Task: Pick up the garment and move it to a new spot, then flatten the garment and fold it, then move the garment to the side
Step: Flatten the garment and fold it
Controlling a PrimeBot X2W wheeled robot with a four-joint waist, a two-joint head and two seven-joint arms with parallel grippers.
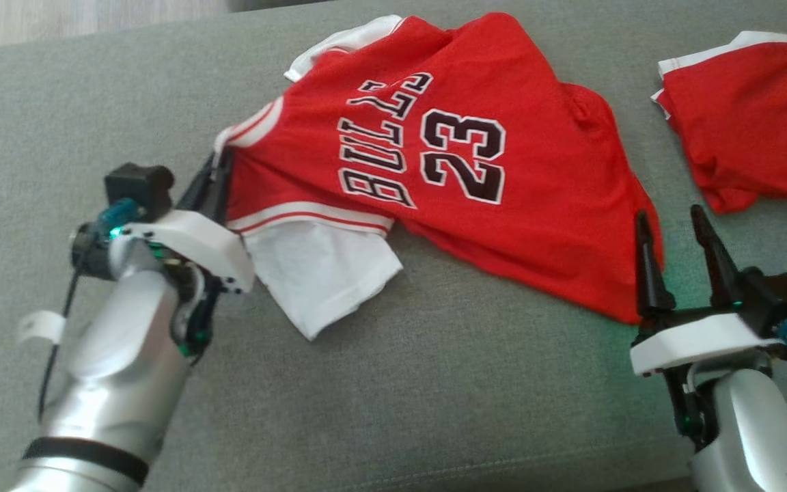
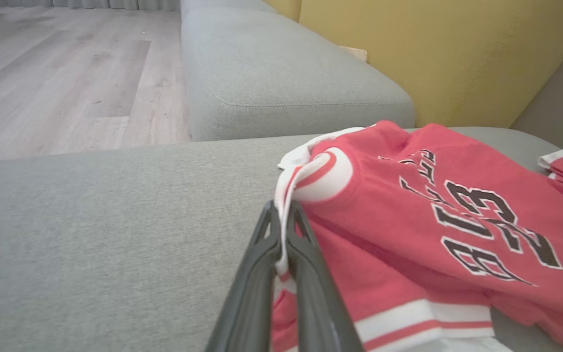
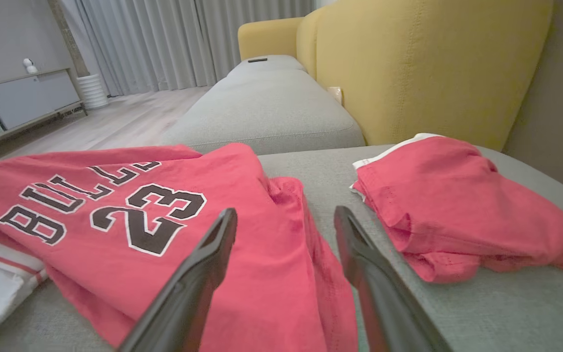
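1. The jersey (image 1: pixel 475 205) lies rumpled on the grey sofa cushion (image 1: pixel 434 383), print up, with a white piece (image 1: pixel 318 273) poking out under its striped edge.
2. It looks like thin, light, limp cloth that will sag and drag when lifted. It seems neither fragile nor slippery. The best holds are probably the thicker edges, meaning the banded trim (image 2: pixel 328 171) on one side and the hem corner (image 1: pixel 622 307) on the other, so that it hangs spread.
3. The left tool (image 1: pixel 219 171) is closed tight, with the white-and-red trim pinched between its fingers.
4. The right tool (image 1: pixel 670 213) stands wide open and holds nothing. It straddles the hem corner, one finger over red cloth and one over the cushion; whether it touches the cloth is unclear. A second red garment (image 1: pixel 749 130) lies apart to its right.
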